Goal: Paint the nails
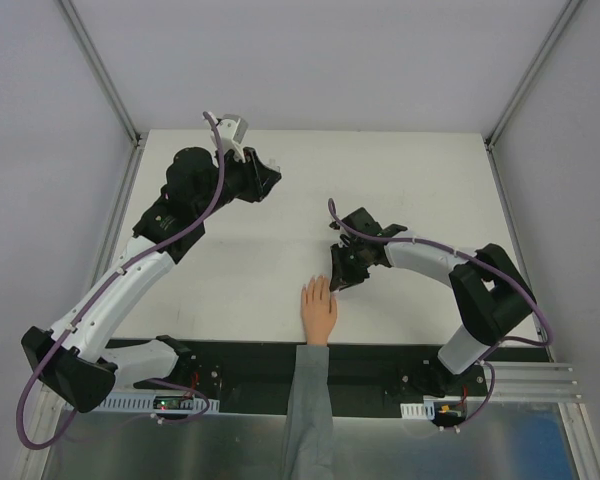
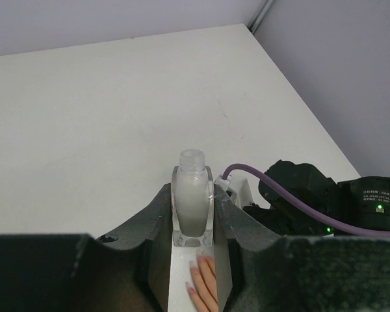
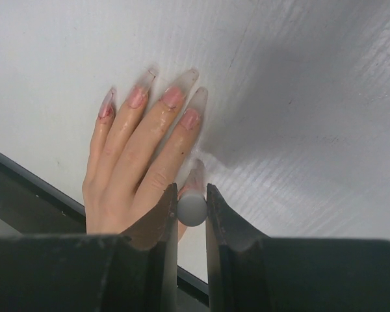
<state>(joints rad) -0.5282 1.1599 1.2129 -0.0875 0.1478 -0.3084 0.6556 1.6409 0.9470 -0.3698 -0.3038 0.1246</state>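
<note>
The hand lies flat at the worktop's near middle, its nails pointing far. The right gripper clenches a grey brush cap just beside the thumb. Far left, the left gripper grasps an open bottle.

We can read no text, brand or number anywhere. The only lettering we find is a small patch of pale print on the black motor housing at the right of the left wrist view, too small and blurred to make out.
</note>
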